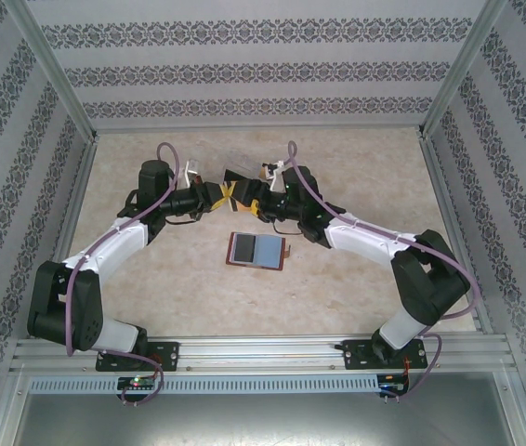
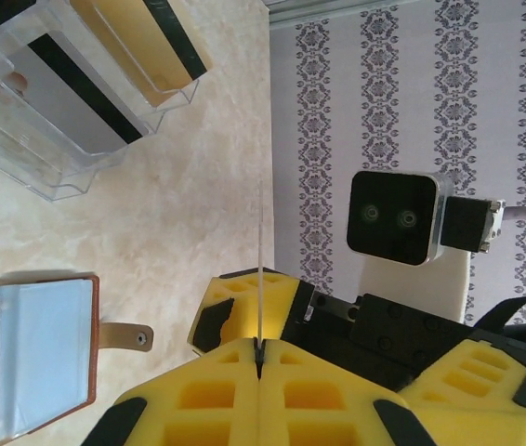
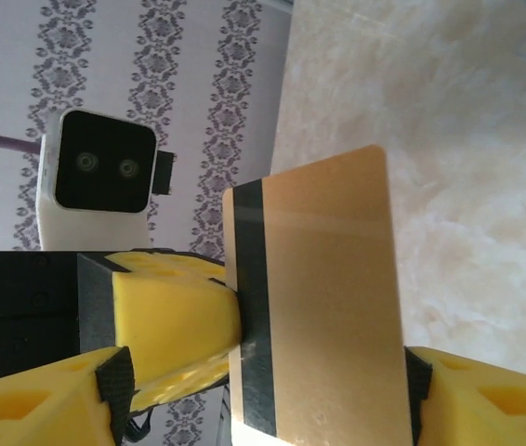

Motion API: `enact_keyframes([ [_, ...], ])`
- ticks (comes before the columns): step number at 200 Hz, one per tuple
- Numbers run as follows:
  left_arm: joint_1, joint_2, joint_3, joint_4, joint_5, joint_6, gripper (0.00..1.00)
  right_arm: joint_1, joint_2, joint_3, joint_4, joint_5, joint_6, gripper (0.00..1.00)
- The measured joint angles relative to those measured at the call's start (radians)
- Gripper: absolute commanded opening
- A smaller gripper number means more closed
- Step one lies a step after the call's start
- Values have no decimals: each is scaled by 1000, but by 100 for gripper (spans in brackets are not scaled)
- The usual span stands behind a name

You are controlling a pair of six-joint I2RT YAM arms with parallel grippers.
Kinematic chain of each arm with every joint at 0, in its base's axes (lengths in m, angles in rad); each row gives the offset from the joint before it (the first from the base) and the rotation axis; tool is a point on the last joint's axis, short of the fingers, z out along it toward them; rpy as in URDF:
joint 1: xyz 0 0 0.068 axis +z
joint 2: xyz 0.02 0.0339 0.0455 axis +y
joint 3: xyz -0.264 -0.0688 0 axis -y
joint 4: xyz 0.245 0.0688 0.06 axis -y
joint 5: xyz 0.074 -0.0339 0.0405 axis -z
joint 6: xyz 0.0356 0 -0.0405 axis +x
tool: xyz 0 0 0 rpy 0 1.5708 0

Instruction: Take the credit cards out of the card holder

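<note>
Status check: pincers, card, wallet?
Left pincer shut on card, held mid-air. Right pincer open, fingers either side of that card. Wallet open on table. Nothing blocking.

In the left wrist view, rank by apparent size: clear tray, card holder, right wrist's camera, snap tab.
1. clear tray, cut by the frame
2. card holder, also cut off
3. right wrist's camera
4. snap tab
</note>
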Motion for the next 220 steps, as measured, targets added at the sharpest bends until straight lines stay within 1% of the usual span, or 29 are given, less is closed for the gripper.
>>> enact_keyframes([
  [44, 19, 0, -9, 11, 11, -17, 0, -6, 3, -51, 65, -15, 42, 60],
  [93, 26, -1, -25, 12, 19, -24, 0, -13, 3, -108, 102, -10, 63, 33],
  [113, 26, -1, -34, 14, 22, -25, 0, -13, 3, -120, 123, -8, 70, 25],
  [141, 32, -1, -36, 12, 21, -27, 0, -13, 3, -124, 146, -5, 73, 12],
  [148, 35, -1, -36, 10, 19, -27, 6, -13, 3, -124, 156, -4, 73, 9],
  [165, 39, -1, -36, -4, 16, -21, 33, -13, -1, -124, 174, -3, 64, 0],
  [184, 39, -1, -33, -69, 8, 13, 61, -13, -5, -121, 141, 5, 24, 0],
  [201, 39, -1, -16, -175, -32, 71, 75, -13, -6, -113, 46, 35, -47, 0],
  [220, 43, -14, 14, -325, -125, 150, 88, -13, -12, -76, -119, 98, -168, 0],
])
